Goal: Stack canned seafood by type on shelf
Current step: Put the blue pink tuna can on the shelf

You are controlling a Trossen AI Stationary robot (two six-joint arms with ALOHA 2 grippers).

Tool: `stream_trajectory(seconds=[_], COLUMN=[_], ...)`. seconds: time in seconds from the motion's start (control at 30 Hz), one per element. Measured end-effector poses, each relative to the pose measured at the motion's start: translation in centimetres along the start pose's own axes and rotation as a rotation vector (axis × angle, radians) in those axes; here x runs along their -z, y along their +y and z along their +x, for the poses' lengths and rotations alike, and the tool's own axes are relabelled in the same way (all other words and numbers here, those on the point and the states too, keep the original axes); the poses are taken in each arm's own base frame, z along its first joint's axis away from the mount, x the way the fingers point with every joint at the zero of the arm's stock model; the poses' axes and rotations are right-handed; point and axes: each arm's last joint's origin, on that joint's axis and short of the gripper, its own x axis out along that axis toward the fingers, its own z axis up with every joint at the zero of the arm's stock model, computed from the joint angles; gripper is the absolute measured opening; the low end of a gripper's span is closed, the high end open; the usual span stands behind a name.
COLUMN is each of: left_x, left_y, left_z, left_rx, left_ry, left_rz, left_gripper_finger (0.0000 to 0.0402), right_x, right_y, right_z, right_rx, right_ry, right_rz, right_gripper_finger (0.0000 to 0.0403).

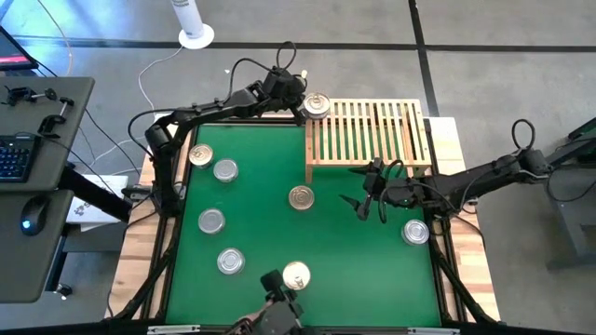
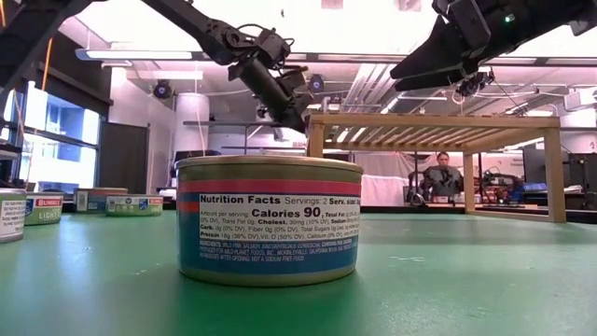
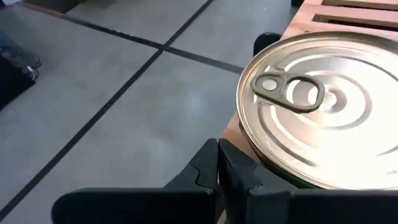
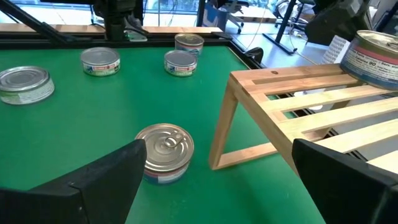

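One tin (image 1: 317, 105) of the canned seafood stands upright on the far left corner of the slatted wooden shelf (image 1: 372, 130). Its pull-tab lid (image 3: 323, 106) fills the right part of the left wrist view. My left gripper (image 1: 301, 109) is shut and sits right beside this tin, on its left. Several more tins rest on the green mat, among them one (image 1: 301, 197) in front of the shelf and one (image 1: 416, 231) at the right. My right gripper (image 1: 363, 200) hangs open above the mat by the shelf's near edge, with nothing between its fingers (image 4: 106, 180). My left gripper's shut fingers (image 3: 239, 171) come slanting down from the table's left, up against the side wall (image 3: 267, 158) of the tin on the shelf. The tin's rim overlaps one fingertip, so I cannot tell whether they touch. The tin stands flat on the slats.
A group of tins (image 1: 212, 167) lies along the mat's left side, and another tin (image 1: 296, 274) sits close to the near edge. The shelf's legs (image 4: 224, 134) stand on the mat. The pale wooden table frame (image 1: 461, 270) runs around the mat.
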Motion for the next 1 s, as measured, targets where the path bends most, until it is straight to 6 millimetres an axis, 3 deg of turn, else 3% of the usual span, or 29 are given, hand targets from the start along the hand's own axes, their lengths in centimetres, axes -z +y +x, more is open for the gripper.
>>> stream_trajectory(seconds=[0.5, 0.67, 0.8, 1.0], left_x=[-1.0, -1.6, -1.3, 0.3], left_y=[0.0, 0.4, 0.5, 0.1], left_z=[-0.1, -1.5, -2.8, -3.0], left_rx=[0.026, -0.008, 0.009, 0.068], left_ry=[-0.108, -0.103, -0.017, 0.148], left_rz=[-0.020, 0.009, 0.023, 0.040], left_gripper_finger=[0.0000, 0.0000, 0.0000, 0.0000], right_x=[0.0, 0.0, 0.2, 0.3], right_y=[0.0, 0.0, 0.0, -0.2], right_z=[0.0, 0.0, 0.0, 0.0], right_rx=[0.000, 0.001, 0.011, 0.071], right_ry=[0.000, 0.004, 0.017, 0.020], right_rz=[0.010, 0.024, 0.026, 0.004], right_gripper_finger=[0.0398, 0.0398, 0.0398, 0.0398])
